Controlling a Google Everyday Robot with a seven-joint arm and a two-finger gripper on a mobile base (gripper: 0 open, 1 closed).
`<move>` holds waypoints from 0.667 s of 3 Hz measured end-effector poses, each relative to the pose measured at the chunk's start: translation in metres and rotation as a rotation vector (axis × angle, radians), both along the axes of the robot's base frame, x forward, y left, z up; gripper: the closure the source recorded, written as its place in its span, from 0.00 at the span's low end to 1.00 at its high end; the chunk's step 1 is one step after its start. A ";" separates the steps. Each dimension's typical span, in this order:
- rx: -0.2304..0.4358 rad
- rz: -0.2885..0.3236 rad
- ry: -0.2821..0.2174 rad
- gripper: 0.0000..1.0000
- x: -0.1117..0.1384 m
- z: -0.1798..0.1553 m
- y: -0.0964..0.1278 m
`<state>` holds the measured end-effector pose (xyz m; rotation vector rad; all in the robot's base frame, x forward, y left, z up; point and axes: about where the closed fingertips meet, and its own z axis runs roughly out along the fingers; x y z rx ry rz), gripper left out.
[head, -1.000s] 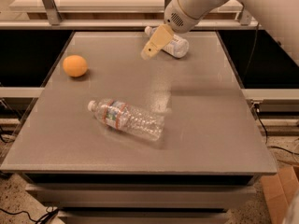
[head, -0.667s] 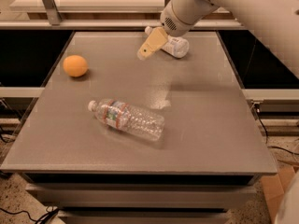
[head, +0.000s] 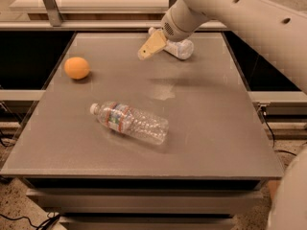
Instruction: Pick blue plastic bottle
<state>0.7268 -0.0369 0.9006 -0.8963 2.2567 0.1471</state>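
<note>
The blue plastic bottle (head: 181,48) lies on its side at the back right of the grey table (head: 211,128). It is short, with a pale label, and its middle is hidden behind my gripper. My gripper (head: 147,51) hangs in front of the bottle and a little above the table, its tan tip pointing down and to the left. I cannot tell whether it touches the bottle.
A longer clear ribbed bottle (head: 130,121) with a red-and-blue label lies on its side in the middle front of the table. An orange ball (head: 76,67) sits at the left. My white arm (head: 249,23) crosses the upper right. A shelf rail runs behind the table.
My gripper has shifted slightly to the left beside the blue bottle, and the arm now covers more of the right side. The bottles and the orange ball have not moved.
</note>
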 end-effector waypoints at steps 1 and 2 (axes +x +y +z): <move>0.010 -0.039 -0.014 0.00 0.014 -0.006 -0.007; 0.025 -0.043 -0.020 0.00 0.025 -0.012 -0.015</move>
